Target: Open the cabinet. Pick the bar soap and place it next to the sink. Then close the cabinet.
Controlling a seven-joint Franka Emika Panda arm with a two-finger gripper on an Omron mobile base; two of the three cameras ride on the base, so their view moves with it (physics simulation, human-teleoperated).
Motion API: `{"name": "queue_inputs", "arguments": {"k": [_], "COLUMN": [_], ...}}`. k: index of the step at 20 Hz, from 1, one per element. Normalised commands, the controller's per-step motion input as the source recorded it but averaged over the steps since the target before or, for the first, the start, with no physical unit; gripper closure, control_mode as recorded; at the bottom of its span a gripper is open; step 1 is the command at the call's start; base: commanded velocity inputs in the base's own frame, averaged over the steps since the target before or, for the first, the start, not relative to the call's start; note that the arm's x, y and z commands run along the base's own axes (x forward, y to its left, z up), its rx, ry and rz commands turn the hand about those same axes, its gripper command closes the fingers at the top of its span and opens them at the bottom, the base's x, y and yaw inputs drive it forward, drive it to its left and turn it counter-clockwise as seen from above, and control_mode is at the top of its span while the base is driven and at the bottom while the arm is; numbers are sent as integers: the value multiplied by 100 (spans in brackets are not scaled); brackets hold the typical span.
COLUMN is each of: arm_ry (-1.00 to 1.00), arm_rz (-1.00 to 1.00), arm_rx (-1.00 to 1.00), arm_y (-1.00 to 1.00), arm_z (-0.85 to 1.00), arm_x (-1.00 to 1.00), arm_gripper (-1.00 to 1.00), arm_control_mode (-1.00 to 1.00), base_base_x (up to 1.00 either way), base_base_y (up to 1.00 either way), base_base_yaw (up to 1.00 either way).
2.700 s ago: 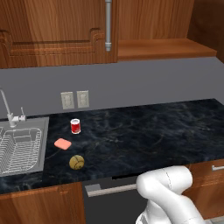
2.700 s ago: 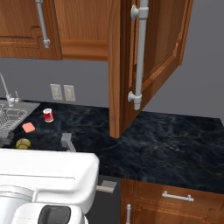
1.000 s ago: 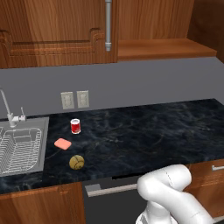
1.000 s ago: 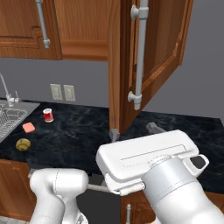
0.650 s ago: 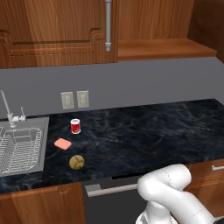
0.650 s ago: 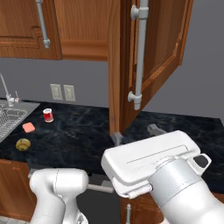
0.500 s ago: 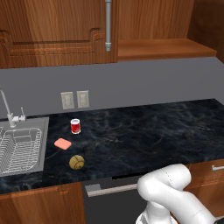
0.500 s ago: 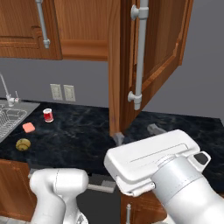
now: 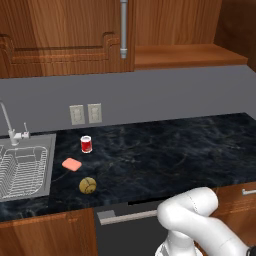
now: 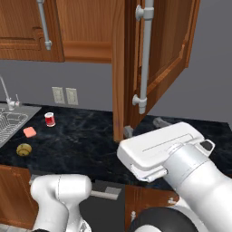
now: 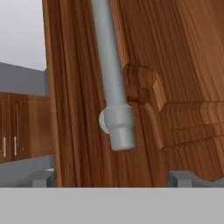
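Note:
The cabinet's right door (image 10: 156, 59) stands swung open, and its left door (image 9: 65, 35) is closed. My gripper (image 10: 144, 127) is open just below the open door's lower end, near its grey bar handle (image 10: 145, 54). In the hand view the gripper (image 11: 113, 178) faces the door (image 11: 175, 65) up close, with the handle's lower end (image 11: 117, 127) between the wide-spread fingertips (image 11: 43, 178). The pink bar soap (image 9: 72, 164) lies flat on the dark counter just right of the sink (image 9: 49, 150). It also shows in the right base view as the bar soap (image 10: 30, 132) beside the sink (image 10: 18, 114).
A red can (image 9: 86, 144) stands behind the soap and a yellow-brown ball (image 9: 87, 185) lies in front of it. A thin faucet (image 9: 10, 130) rises behind the basin. The bare cabinet shelf (image 9: 185, 55) shows on the right. My white arm bulks low in both base views.
My hand has crept right and slightly up toward the open door's lower end. The soap, can and ball have not moved. The jaws have stayed wide.

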Motion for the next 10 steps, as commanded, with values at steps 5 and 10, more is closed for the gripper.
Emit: {"name": "queue_inputs", "arguments": {"k": [5,10], "arm_ry": [0,0], "arm_rz": [2,3], "arm_rx": [0,0], "arm_y": [-11,-1], "arm_z": [-4,0], "arm_x": [43,27], "arm_gripper": [-100,-100], "arm_control_mode": [-100,-100], "base_base_x": [0,0], "base_base_y": [0,0], "base_base_yaw": [0,0]}}
